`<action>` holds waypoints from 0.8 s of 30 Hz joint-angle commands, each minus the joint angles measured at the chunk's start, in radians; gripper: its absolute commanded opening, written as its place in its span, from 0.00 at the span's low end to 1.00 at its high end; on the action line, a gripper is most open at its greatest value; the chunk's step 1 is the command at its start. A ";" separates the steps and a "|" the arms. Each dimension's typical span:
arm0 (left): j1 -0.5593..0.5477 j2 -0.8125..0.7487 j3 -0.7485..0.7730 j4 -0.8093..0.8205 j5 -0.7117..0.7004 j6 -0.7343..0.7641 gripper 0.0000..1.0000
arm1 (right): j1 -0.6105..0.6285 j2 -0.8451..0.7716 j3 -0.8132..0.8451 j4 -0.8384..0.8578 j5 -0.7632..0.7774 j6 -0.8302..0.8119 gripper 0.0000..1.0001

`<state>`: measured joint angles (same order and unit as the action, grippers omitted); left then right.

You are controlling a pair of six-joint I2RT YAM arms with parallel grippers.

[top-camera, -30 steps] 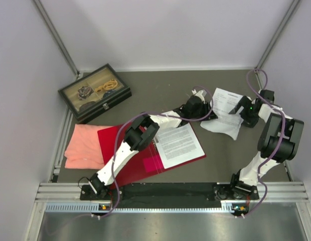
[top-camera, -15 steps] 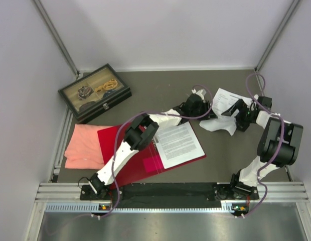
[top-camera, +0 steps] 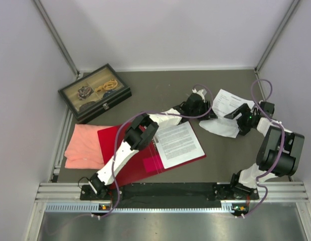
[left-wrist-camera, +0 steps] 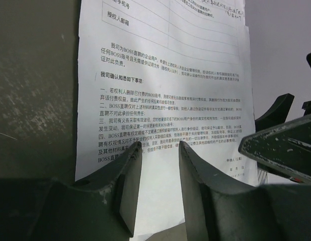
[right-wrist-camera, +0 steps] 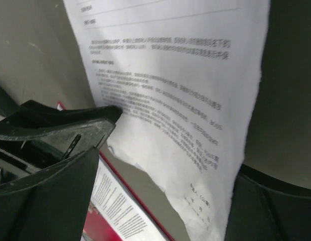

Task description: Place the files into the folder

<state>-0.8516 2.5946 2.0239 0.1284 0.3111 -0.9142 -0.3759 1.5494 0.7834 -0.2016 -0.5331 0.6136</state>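
Observation:
The red folder [top-camera: 130, 160] lies open at the front left of the table, with a pink sticker [top-camera: 151, 164] inside and one printed sheet [top-camera: 178, 144] on its right half. A second printed sheet [top-camera: 226, 108] lies to its right with its near part bent up. My left gripper [top-camera: 204, 108] is at this sheet's left edge. Its jaws are a little apart, with the sheet's lower edge [left-wrist-camera: 160, 100] between them [left-wrist-camera: 159, 145]. My right gripper [top-camera: 238, 116] is at the sheet's right side, jaws wide apart [right-wrist-camera: 165, 160], with the sheet [right-wrist-camera: 170, 75] spanning between them.
A salmon-pink cloth [top-camera: 83, 145] lies partly under the folder's left side. A black glass-lidded box [top-camera: 95, 92] of trinkets stands at the back left. The right wrist view shows the folder's red edge [right-wrist-camera: 140, 201] and its sheet below the raised sheet.
My right gripper moved left over the loose sheet, then eased slightly back right. The sheet's near part has bent up and drawn in. The left arm has barely moved.

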 commanded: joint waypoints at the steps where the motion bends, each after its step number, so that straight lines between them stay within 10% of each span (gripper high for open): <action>1: 0.000 0.018 0.045 -0.067 0.026 0.032 0.41 | -0.012 -0.020 0.004 0.028 0.085 -0.006 0.75; 11: 0.000 -0.045 0.133 -0.185 0.083 0.109 0.48 | -0.012 0.017 0.034 0.058 0.126 -0.049 0.00; 19: 0.003 -0.385 0.003 -0.273 0.068 0.258 0.55 | 0.086 -0.165 0.175 -0.163 0.249 -0.178 0.00; 24: 0.023 -0.661 -0.334 -0.245 0.033 0.313 0.57 | 0.274 -0.242 0.299 -0.323 0.295 -0.274 0.00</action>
<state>-0.8467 2.2093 1.8709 -0.1566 0.3664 -0.6815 -0.2367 1.3968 0.9649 -0.3935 -0.2905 0.4500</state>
